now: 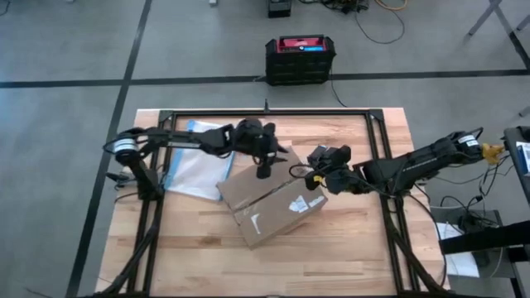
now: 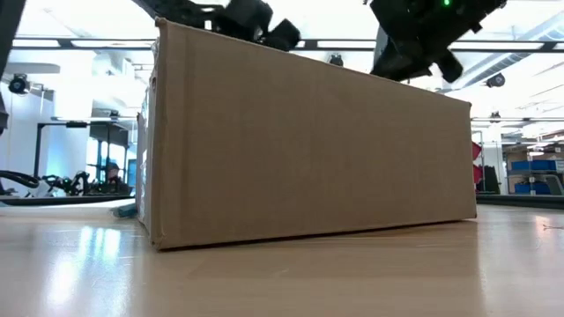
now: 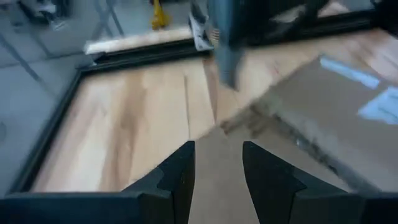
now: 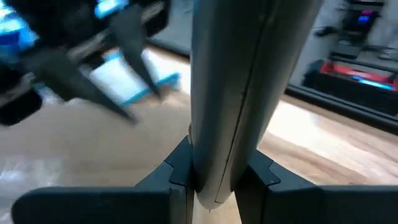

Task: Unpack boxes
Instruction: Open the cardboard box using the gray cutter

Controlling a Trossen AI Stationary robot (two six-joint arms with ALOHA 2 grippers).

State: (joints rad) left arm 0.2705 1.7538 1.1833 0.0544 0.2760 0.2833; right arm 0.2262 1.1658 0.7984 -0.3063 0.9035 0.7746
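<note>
Both my grippers are at the box [image 1: 269,201], which sits mid-table, skewed to the edges, directly below them. My left gripper [image 1: 263,170] hangs over the box's far corner; my right gripper [image 1: 315,178] is at the corner on my right.

As I judge it, the unpacking has barely begun. From above the top reads as mostly closed, with tape strips showing on it, and nothing from inside lies out on the table [image 1: 348,248]. My right gripper holds a grey tool, so opening seems to be the step in hand. Spreading the flaps and taking out the contents are left. I cannot see into the box, so I cannot say what it holds.

My right gripper is pinched narrow on a smooth grey tool, which I take for a box cutter [image 4: 245,87]; it rises straight up between my fingers [image 4: 177,171], which press it on both sides.

My left gripper stands part open. Between its fingers [image 3: 180,177] I see only the box top beyond them.

Beyond my left gripper, under that arm, lies a clear bag [image 1: 195,165]. Off the table's far side stands a black crate [image 1: 300,60].
</note>
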